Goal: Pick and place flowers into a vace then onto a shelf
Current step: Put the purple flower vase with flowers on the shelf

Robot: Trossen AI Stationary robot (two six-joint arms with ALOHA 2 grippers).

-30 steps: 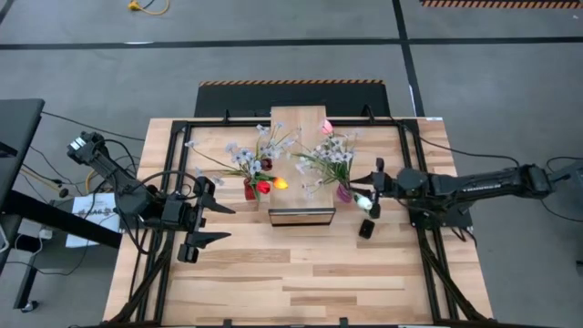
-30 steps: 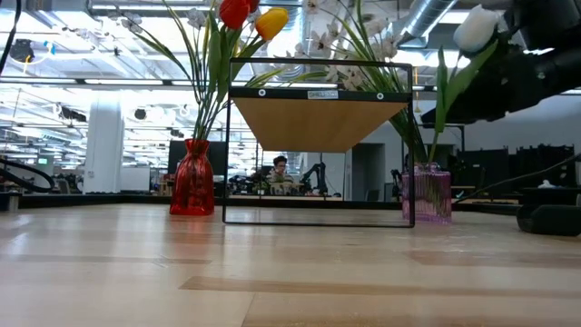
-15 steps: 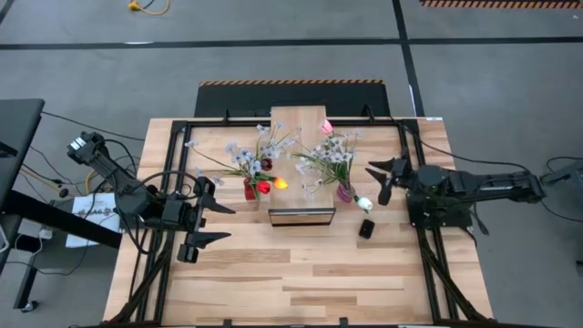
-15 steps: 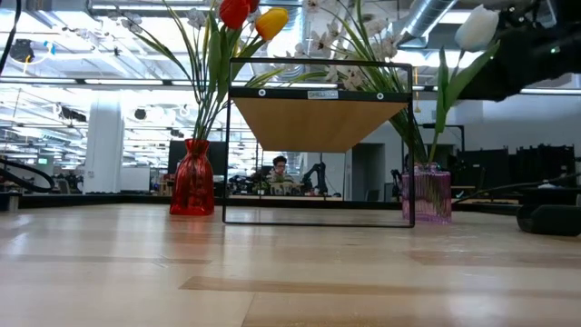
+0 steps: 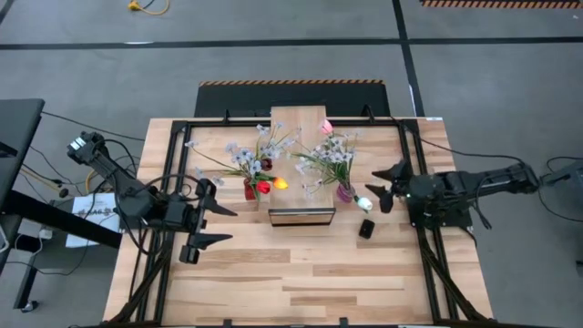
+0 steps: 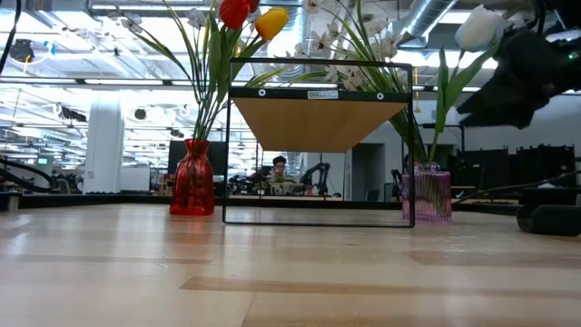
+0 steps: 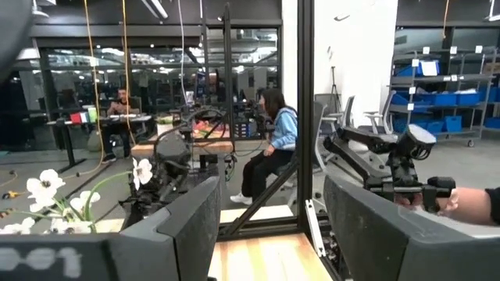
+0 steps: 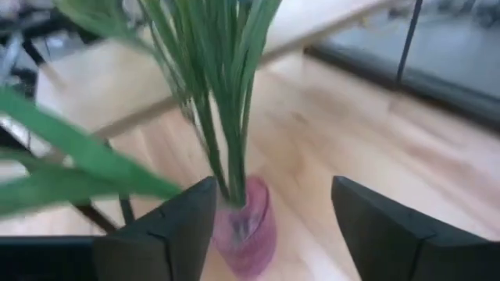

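1. Your right gripper hangs just beside the pink vase, fingers spread apart and holding nothing; in the right wrist view the vase sits between them, a little ahead.
2. The white tulip stands in that pink vase, its head leaning out toward your gripper. In the low view the bloom is right next to the dark gripper body.
3. Risk: any swing toward the vase could snag the leaning stem or its long leaves and drag the tulip out, or tip the vase.
4. The red vase with red and yellow tulips stands on the bench on the other side of the shelf. Both vases are on the bench, not yet on the shelf.
5. Risk: the vases look top-heavy with long sprays; I judge a low grasp safer, since lifting past the shelf frame could catch blossoms.
6. Your left gripper waits open, well apart from the red vase.
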